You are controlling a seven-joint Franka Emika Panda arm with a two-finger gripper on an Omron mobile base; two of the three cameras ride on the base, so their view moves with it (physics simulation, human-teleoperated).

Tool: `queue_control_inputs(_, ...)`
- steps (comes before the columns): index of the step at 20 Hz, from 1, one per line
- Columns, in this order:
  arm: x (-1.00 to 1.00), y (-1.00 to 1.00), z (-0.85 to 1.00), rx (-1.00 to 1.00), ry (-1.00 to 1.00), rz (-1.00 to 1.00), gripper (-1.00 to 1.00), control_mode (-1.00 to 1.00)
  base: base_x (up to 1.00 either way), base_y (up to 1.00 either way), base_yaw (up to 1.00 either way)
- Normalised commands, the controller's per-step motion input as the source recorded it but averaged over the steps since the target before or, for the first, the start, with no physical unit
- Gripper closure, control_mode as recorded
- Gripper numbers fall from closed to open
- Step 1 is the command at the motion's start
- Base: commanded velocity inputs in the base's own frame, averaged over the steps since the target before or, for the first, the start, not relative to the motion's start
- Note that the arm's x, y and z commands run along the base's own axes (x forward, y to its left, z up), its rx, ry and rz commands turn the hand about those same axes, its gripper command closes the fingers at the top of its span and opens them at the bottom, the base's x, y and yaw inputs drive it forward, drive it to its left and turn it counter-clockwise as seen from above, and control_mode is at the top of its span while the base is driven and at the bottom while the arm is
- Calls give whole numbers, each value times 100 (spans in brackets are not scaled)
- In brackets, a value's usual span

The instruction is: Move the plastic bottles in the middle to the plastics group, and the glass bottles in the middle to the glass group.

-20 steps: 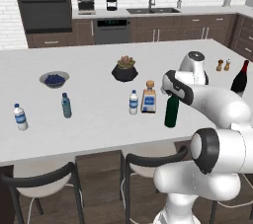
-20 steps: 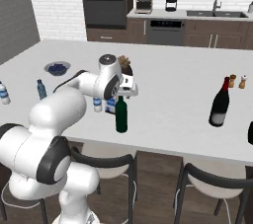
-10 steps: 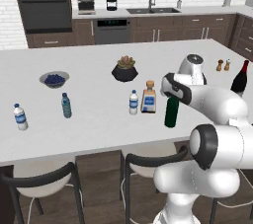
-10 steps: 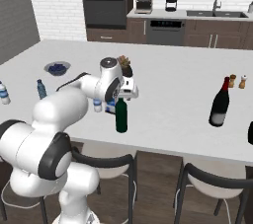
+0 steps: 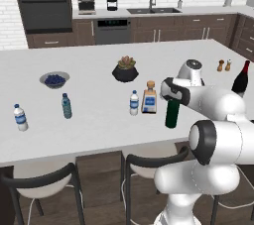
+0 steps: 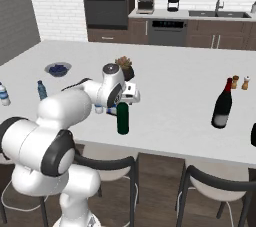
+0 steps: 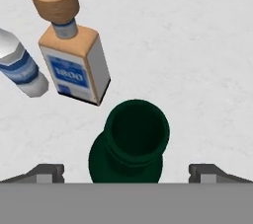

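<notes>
Nearest the front edge of the white counter stands the dark green wine bottle, upright, with the gripper directly above its neck. In the hand view the jaws stand fully apart, one fingertip on each side of the bottle's open mouth with clear space between; nothing is gripped. Just behind the bottle, toward the counter's middle, are the square tan bottle with its blue label and tan stopper, and beside it the small water bottle.

The left base view adds the dark plant pot further back, and toward the left end a blue-tinted bottle, a blue-capped water bottle and a grey bowl of blueberries. The right base view gives the red-necked wine bottle well off toward the right end, with two small shakers behind it.
</notes>
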Motion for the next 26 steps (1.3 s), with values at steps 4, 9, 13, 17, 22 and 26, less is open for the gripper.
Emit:
queue_control_inputs(4, 13, 0, 0, 0, 0, 0, -100, -100, 0, 0, 0)
queue_control_inputs(9, 5, 0, -3, 0, 0, 0, -100, -100, 0, 0, 0)
queue_control_inputs(13, 0, 0, -14, 0, 0, 0, -100, -100, 0, 0, 0)
queue_control_inputs(17, 5, 0, -18, 0, 0, 0, -100, -100, 0, 0, 0)
queue_control_inputs(22, 11, 0, -13, 0, 0, 0, -100, -100, 0, 0, 0)
queue_control_inputs(26, 7, -3, -8, 0, 0, 0, -100, -100, 0, 0, 0)
